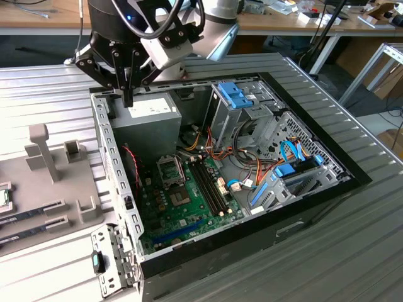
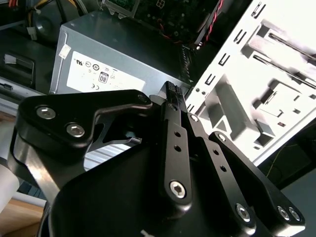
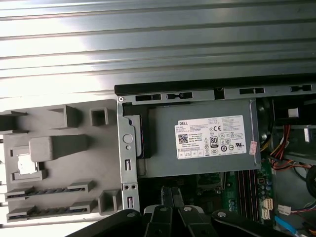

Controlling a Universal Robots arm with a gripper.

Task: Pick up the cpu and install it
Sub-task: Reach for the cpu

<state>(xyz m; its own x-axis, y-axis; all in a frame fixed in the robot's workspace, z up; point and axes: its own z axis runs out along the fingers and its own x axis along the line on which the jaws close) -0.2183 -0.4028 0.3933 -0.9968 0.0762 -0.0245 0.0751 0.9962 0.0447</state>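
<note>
My claw [image 1: 129,100] hangs just above the PSU [image 1: 148,116], near its corner by the case wall [image 1: 104,135]. The fingers [image 2: 170,98] are pressed together with nothing between them. The cpu [image 3: 24,166] lies flat in a square pocket of the grey tray [image 3: 74,165], which sits outside that wall, well apart from the PSU. The socket [image 1: 170,171] sits on the board just beside the PSU on its other side. I judge the cpu light, thin and stiff. Its metal top is probably slick, and its underside likely too delicate to scrape or press. I would pinch it by two opposite edges at the green rim, keeping it level and squeezing gently.
</note>
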